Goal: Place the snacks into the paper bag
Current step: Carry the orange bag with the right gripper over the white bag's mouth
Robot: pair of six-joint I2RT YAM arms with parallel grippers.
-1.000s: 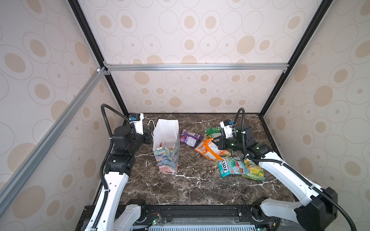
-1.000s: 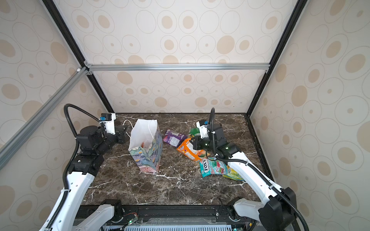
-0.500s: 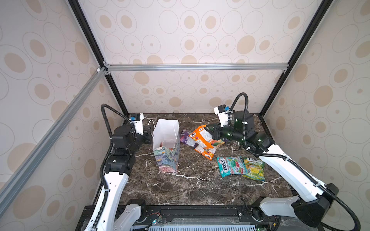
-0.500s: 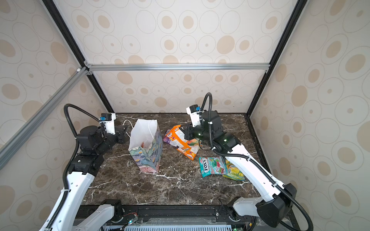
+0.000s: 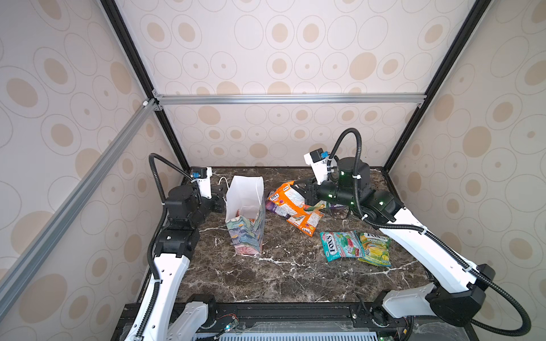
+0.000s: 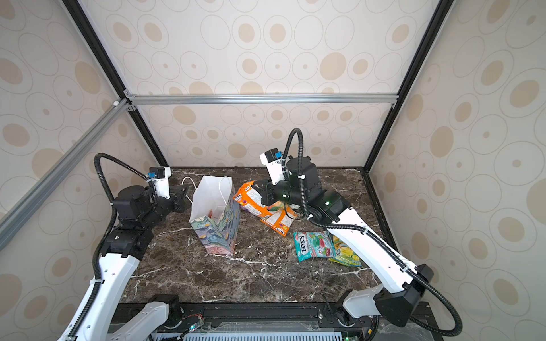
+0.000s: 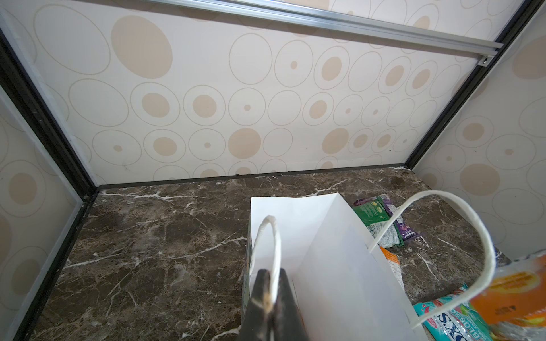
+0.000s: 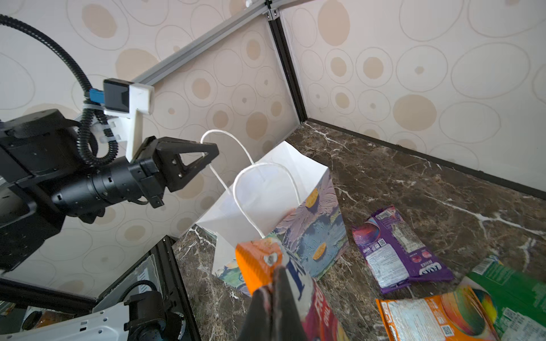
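Beside the bag [image 5: 245,203], the right gripper [image 8: 273,280] is holding an orange packet [image 5: 288,200] clamped aloft, while the left gripper [image 7: 273,274] is pinching a handle [image 7: 276,245]. Something seems bagged already; five packets [image 5: 339,245] are lying on the table [image 5: 280,280], waiting.

- The right gripper [image 8: 274,273] is raised off the table [image 5: 295,280] and brought nearer the paper bag [image 5: 245,203] than 1 s ago.
- The orange packet [image 5: 285,199], held lower over the pile 1 s ago, is carried in the air.
- A 2nd orange packet [image 5: 307,223] is exposed beneath it.
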